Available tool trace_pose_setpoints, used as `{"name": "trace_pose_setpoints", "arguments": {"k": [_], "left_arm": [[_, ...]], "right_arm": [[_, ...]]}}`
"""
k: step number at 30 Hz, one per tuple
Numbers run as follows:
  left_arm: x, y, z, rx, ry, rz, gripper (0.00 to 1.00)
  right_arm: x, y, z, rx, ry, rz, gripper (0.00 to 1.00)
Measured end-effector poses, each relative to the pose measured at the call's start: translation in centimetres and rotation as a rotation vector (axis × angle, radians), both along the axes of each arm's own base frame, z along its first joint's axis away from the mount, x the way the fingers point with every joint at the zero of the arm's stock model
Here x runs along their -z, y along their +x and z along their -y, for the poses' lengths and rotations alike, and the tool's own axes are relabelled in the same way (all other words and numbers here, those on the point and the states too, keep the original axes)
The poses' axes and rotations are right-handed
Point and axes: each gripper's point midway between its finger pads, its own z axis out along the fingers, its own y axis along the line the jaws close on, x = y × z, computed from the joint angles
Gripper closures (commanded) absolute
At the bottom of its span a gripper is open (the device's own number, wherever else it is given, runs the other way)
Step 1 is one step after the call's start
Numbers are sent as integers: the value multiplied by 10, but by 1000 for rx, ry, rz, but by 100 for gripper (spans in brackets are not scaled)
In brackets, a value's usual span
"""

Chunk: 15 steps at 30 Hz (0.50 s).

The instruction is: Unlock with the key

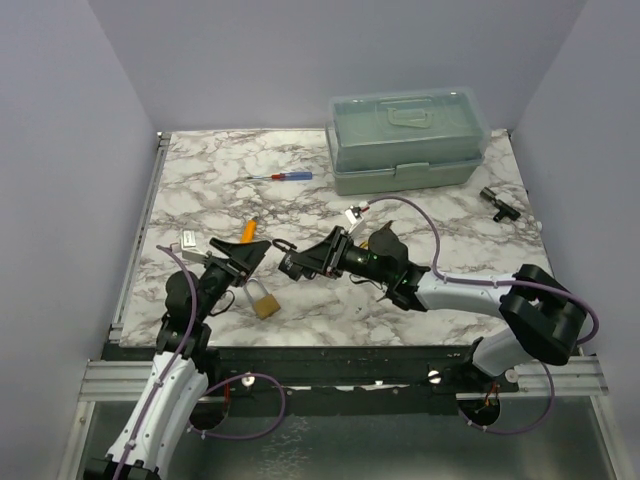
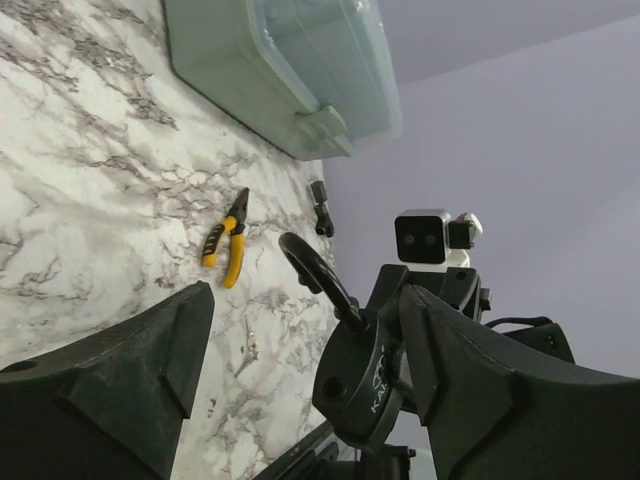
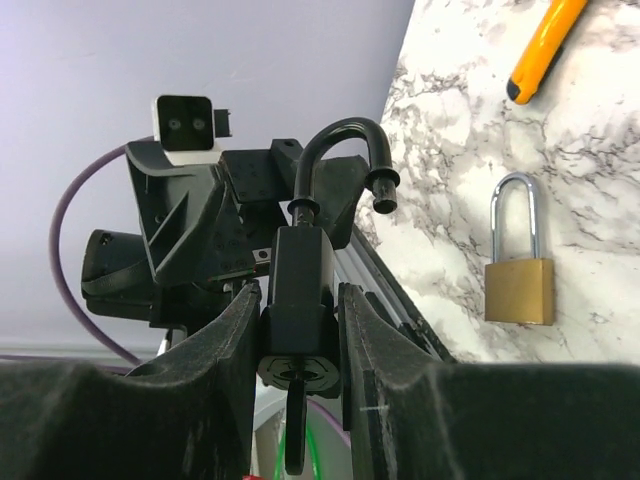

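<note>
My right gripper (image 3: 300,330) is shut on a black padlock (image 3: 298,290) and holds it above the table, shackle end towards the left arm. Its shackle (image 3: 340,150) stands open, one end lifted free of the body. The key (image 3: 296,425) sticks out of the keyhole in the lock's underside, dark in shadow. My left gripper (image 2: 310,400) is open, its fingers (image 2: 120,380) spread wide, with the padlock (image 2: 385,375) just ahead between them. From above, the left gripper (image 1: 245,258) and the right gripper (image 1: 315,258) face each other over the padlock (image 1: 295,262).
A brass padlock (image 1: 263,303) lies shut on the marble near the front edge, an orange-handled tool (image 1: 248,229) behind it. Yellow-handled pliers (image 2: 228,240) and a small silver bit (image 2: 248,345) lie mid-table. A green toolbox (image 1: 408,140), a screwdriver (image 1: 285,176) and a black part (image 1: 497,203) sit at the back.
</note>
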Motion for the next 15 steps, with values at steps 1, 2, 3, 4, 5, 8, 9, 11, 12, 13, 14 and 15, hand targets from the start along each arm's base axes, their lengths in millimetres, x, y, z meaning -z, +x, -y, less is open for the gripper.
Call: {"name": "trace_pose_setpoints", "arguments": {"k": [1, 2, 3, 4, 5, 8, 9, 11, 12, 13, 14, 15], "left_arm": [[3, 1, 0, -1, 11, -10, 17], [7, 2, 0, -1, 28, -21, 17], [11, 3, -1, -5, 47, -36, 17], [14, 4, -2, -8, 62, -49, 17], [16, 5, -3, -14, 79, -64, 17], [13, 8, -7, -35, 135, -96, 17], [9, 9, -10, -46, 160, -104, 17], [-10, 14, -16, -72, 234, -112, 17], [-22, 16, -18, -83, 258, -97, 17], [-34, 19, -21, -92, 290, -82, 17], [-44, 21, -23, -97, 330, -77, 17], [-51, 23, -24, -96, 360, -68, 17]], "right_arm": [[1, 2, 2, 9, 0, -4, 100], [4, 4, 4, 17, -2, -11, 100], [8, 5, 7, 26, -8, -22, 100], [13, 7, 10, 35, -15, -33, 100], [17, 9, 13, 44, -22, -42, 100], [33, 17, 25, 81, -53, -78, 100], [36, 20, 29, 93, -58, -84, 100], [43, 28, 37, 120, -73, -95, 100], [44, 35, 41, 138, -75, -97, 100], [45, 41, 46, 156, -82, -96, 100], [47, 46, 50, 171, -90, -94, 100], [49, 51, 54, 184, -97, -90, 100]]}}
